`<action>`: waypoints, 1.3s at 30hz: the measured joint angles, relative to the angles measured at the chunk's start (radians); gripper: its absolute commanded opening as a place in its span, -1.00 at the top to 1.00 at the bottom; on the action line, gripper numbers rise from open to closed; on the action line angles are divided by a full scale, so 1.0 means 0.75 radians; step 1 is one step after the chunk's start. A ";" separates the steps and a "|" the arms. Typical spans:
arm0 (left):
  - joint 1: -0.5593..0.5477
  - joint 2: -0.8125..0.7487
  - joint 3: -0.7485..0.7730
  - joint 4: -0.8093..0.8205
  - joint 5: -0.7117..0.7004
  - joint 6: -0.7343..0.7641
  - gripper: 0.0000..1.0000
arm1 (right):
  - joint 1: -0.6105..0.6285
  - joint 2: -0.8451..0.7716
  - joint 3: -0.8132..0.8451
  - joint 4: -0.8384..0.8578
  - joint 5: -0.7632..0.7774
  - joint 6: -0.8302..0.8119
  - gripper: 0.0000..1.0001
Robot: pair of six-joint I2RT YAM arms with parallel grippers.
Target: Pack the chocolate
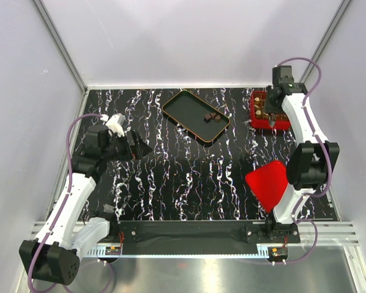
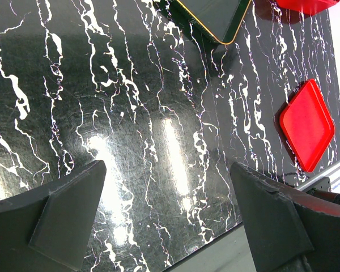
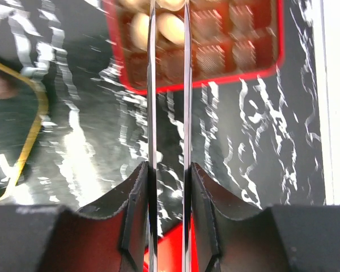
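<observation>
Three dark brown pieces of chocolate (image 1: 210, 117) lie in the black tray (image 1: 183, 107). More chocolate (image 1: 260, 107) sits in the cells of the red gridded box (image 1: 254, 122); in the right wrist view cream pieces (image 3: 170, 25) show there. My right gripper (image 1: 272, 111) (image 3: 169, 170) hangs over the box (image 3: 238, 68), shut on a pair of thin metal tongs (image 3: 186, 85). The tong tips run out of the top of that view, so anything between them is hidden. My left gripper (image 1: 134, 146) (image 2: 167, 170) stands open over bare table at the left.
The flat red lid (image 1: 268, 183) (image 2: 307, 124) lies near the right arm's base. The black tray's orange rim (image 3: 37, 119) is left of the box. The table's near edge (image 2: 226, 238) runs well clear of my left gripper. White walls close in on three sides.
</observation>
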 measured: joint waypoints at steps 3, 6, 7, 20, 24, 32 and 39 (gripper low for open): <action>0.000 0.000 0.000 0.000 0.000 0.001 -0.98 | -0.052 0.001 -0.056 -0.002 -0.001 0.016 0.28; 0.000 0.000 0.000 0.000 0.000 0.001 -0.98 | -0.079 0.001 -0.079 0.001 -0.014 0.024 0.27; 0.000 0.000 0.000 0.000 0.000 0.001 -0.98 | -0.087 0.001 -0.079 0.002 -0.014 0.026 0.27; 0.000 0.000 0.000 0.000 -0.001 0.001 -0.98 | -0.179 0.051 -0.081 0.048 -0.014 0.036 0.27; 0.000 0.000 0.000 0.000 -0.001 0.000 -0.98 | -0.179 0.058 -0.124 0.077 -0.016 0.046 0.26; 0.000 0.000 0.000 0.000 -0.001 0.001 -0.98 | -0.179 0.060 -0.169 0.098 -0.019 0.058 0.14; 0.000 0.000 0.000 0.000 -0.001 0.001 -0.98 | -0.179 0.060 -0.168 0.106 -0.019 0.059 0.03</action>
